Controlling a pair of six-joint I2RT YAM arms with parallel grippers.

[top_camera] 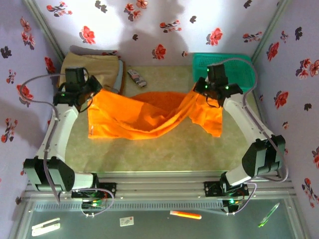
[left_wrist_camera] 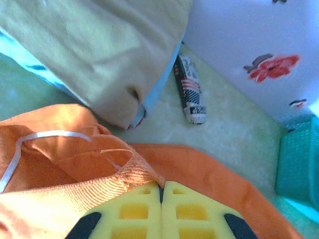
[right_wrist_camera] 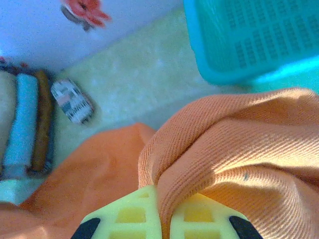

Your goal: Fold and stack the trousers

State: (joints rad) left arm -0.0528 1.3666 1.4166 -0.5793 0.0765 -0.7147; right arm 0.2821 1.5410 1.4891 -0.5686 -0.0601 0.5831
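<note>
Trousers: bright orange soft cloth (top_camera: pixel 144 117), strung out across the middle of the table (top_camera: pixel 164 149) between the two arms.
Shape: raised at both ends and sagging in a twisted swag between them; a wide panel hung on the left, and a shorter flap dropped near the right arm.
Surface: a fine ribbed twill weave was plain in the right wrist view (right_wrist_camera: pixel 234 149). Bunched folds were gathered at each grip.
Detail: a white cord (left_wrist_camera: pixel 30 142) lay looped on the cloth in the left wrist view, beside a thicker ribbed edge.
Left gripper: (top_camera: pixel 94 92) its yellow fingers were pressed together (left_wrist_camera: pixel 161 191), pinching an edge of the trousers at the left end.
Right gripper: (top_camera: pixel 199 89) its fingers were closed on a thick fold of the trousers that bulged up between them (right_wrist_camera: pixel 162 199).
Tan folded garment: (top_camera: pixel 92 67) at the far left corner, just behind the left gripper.
Light blue folded garment: (left_wrist_camera: pixel 159 89) its edge peeked out beneath the tan one.
Green basket: (top_camera: pixel 224 69) at the far right corner, behind the right gripper.
Printed packet: (top_camera: pixel 137 77) small, lying flat on the table by the far wall, just right of the folded garments, apart from the trousers.
</note>
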